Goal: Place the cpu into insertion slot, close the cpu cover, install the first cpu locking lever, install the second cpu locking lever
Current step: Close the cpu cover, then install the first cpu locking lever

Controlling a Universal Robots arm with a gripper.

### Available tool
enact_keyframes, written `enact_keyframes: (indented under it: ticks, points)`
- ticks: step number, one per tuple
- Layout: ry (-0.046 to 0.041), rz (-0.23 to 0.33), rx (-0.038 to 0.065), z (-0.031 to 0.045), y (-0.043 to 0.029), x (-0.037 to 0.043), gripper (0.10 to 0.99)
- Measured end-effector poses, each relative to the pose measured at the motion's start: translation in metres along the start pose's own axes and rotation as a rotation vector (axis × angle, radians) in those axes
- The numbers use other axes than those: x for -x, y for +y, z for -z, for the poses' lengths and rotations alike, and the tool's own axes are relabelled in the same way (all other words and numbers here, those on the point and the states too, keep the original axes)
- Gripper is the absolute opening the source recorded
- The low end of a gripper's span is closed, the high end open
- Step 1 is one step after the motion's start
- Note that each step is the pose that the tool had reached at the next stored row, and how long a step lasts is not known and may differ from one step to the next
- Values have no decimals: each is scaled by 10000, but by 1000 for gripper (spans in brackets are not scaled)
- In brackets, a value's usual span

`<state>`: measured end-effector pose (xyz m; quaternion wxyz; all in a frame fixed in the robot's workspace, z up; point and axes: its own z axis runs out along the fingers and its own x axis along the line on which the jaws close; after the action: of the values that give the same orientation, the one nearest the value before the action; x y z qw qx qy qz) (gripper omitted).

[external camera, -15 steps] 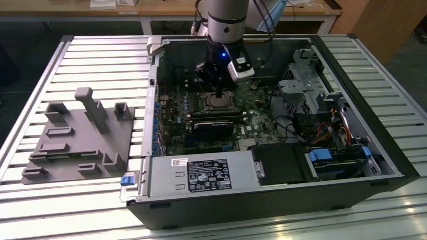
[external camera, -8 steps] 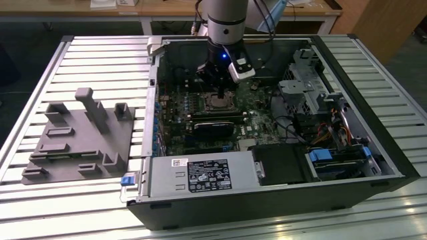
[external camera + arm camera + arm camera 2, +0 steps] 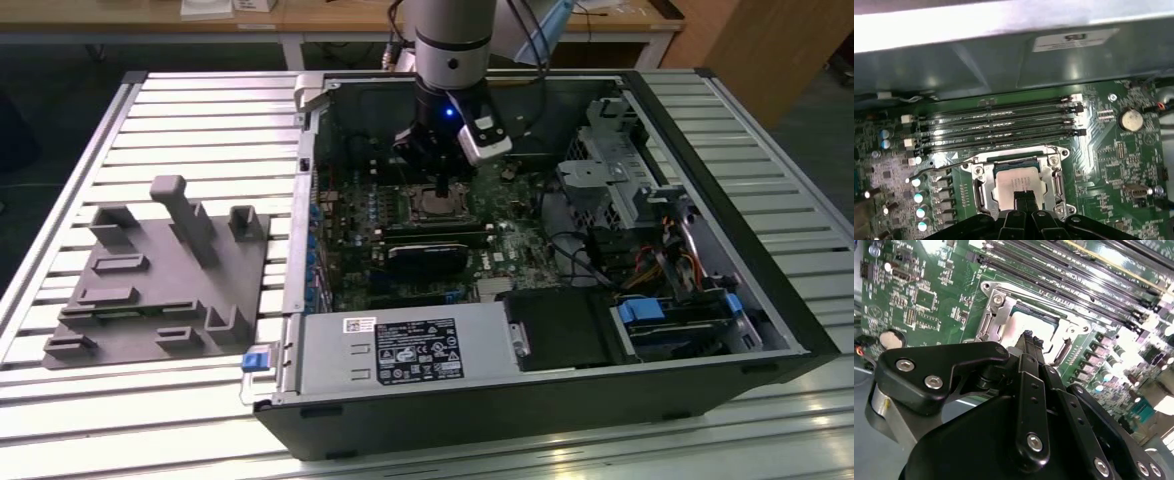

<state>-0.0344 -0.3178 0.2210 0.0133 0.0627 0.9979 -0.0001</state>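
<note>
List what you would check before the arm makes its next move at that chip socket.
1. The cpu sits in the insertion slot: ok.
2. The cpu cover lies down around the cpu: ok.
3. The locking lever is latched: cannot tell.
4. The gripper, tips shut, is over the cpu's face: ok.
5. The gripper touches the cpu: cannot tell.

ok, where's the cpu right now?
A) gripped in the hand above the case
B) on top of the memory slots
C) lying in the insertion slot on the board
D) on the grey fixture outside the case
C: in the first wrist view the cpu lies flat inside the insertion slot, its pale face up, with the hand at its edge.
</note>
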Motion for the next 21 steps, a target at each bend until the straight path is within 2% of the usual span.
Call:
enact_keyframes:
  ticks: [4, 11, 21]
  points:
    - [2, 530, 11, -6, 0, 0, 106]
    - [1, 184, 4, -15, -5, 1, 106]
    - [1, 165, 3, -17, -21, 3, 106]
